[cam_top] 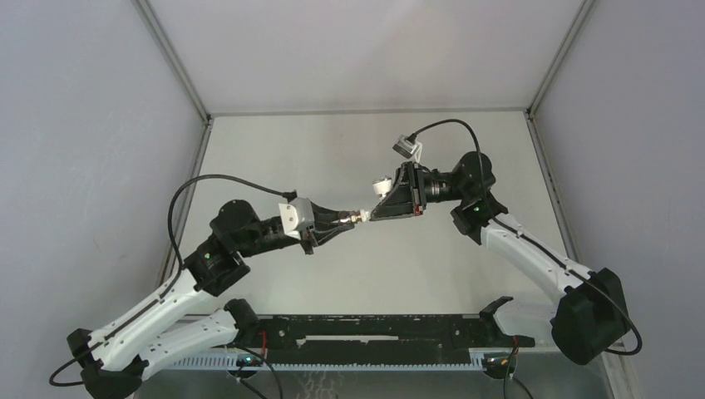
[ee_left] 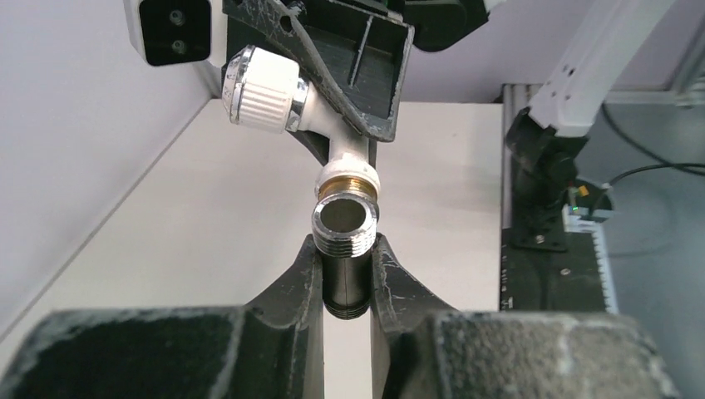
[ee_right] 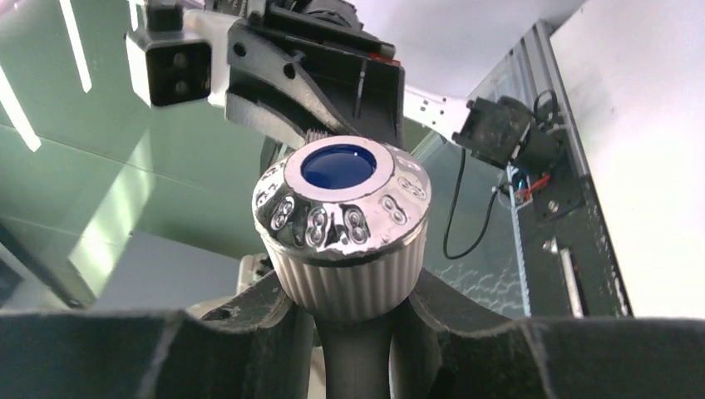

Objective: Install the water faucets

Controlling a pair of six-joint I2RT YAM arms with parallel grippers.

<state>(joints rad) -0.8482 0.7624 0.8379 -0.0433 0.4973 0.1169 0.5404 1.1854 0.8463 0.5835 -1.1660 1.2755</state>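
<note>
Left fingers (ee_left: 303,278): pinching the grey metal fitting (ee_left: 342,223) from both sides. The threaded chrome end of the fitting stands out past the fingertips, near the middle of the left wrist view.

Right fingers (ee_right: 243,331): closed around the body of the white tap piece (ee_right: 342,218), just under its ribbed knob. The knob fills the middle of the right wrist view. It has a shiny chrome cap with a blue disc in the centre.

Place of the two faucet parts: in the top view they are held in the air, over the middle of the worktop (cam_top: 291,150), between the two arms. The fitting is at the tip of the left fingers, and the tap piece is at the tip of the right fingers, with its knob toward the upper side of the frame.

Relation of the parts: in the left wrist view the brass-ringed end of the tap piece sits directly against the fitting behind its open threaded end. I cannot tell if the threads are already engaged.

Arms: both reach inward and the fingertips almost meet.
</note>
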